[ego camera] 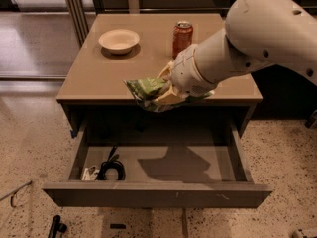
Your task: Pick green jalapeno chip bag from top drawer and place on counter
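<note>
One claw gripping bag, above drawer

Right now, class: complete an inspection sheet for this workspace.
Surface: tan counter, smooth.
Job's things: bag held in the air at the counter's front edge, above the open drawer.
Clutter: bowl and can towards the counter's back.
Pincer: pincer closed on the bag.
Cables: black cable coiled in the drawer's left end.
Surroundings: speckled floor.
</note>
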Robot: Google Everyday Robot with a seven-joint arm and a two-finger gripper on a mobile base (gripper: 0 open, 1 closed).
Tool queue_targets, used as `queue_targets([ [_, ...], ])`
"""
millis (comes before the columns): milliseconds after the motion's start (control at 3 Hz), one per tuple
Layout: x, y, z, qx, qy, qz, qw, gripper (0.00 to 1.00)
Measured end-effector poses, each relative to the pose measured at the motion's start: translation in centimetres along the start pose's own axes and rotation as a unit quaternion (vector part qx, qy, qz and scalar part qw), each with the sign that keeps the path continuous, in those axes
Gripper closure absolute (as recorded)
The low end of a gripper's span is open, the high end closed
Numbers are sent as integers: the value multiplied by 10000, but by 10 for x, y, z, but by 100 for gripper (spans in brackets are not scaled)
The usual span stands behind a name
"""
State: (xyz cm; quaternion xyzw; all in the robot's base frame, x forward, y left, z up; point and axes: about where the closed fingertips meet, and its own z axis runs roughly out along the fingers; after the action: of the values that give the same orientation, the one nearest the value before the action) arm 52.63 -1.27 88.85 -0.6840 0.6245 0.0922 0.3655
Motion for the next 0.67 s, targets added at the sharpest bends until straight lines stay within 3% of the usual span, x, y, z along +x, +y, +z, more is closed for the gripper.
queue_targets([
  [667,19,-62,40,286,-234,-79,9993,100],
])
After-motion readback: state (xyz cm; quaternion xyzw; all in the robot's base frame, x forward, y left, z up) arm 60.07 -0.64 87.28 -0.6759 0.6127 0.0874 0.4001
